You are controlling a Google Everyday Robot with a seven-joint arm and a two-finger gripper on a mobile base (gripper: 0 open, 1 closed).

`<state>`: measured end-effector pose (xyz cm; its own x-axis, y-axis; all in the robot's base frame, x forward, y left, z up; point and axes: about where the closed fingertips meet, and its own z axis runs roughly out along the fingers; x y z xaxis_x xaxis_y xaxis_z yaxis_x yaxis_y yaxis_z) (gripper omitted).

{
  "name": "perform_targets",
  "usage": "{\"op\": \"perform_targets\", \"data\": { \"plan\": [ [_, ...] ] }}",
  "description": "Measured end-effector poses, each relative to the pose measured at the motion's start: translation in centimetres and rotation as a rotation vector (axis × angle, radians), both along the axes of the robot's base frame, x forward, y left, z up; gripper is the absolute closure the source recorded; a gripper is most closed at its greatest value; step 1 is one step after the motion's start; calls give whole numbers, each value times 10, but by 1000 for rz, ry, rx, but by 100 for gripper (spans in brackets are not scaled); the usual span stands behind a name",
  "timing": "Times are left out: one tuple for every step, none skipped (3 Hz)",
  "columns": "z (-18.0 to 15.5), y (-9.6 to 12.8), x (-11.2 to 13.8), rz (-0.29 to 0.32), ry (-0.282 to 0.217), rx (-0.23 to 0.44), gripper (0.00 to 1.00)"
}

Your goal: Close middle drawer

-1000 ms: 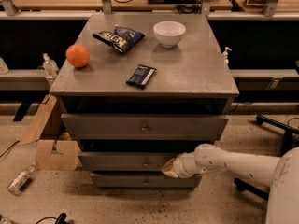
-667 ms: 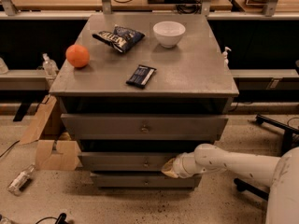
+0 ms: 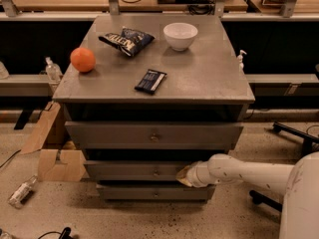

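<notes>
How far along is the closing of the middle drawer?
Done: the hand is placed against the front of the middle drawer, right of its knob. In hand: the push, it seems. Left: the front looks nearly in, but I cannot tell if it is fully shut; then the hand must withdraw.

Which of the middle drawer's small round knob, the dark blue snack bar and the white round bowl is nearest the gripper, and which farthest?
The gripper is at the front of the grey middle drawer, right of centre.
1. Small round knob: beside it, same front.
2. Dark blue snack bar: cabinet top, mid-front.
3. White bowl: top's back.
</notes>
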<state>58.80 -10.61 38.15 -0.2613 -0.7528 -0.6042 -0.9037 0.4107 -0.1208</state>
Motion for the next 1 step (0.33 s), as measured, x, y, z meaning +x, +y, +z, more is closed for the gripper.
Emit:
{"op": "perform_targets", "data": {
  "plan": [
    [0,0,0,0,0,0,100]
  ]
}}
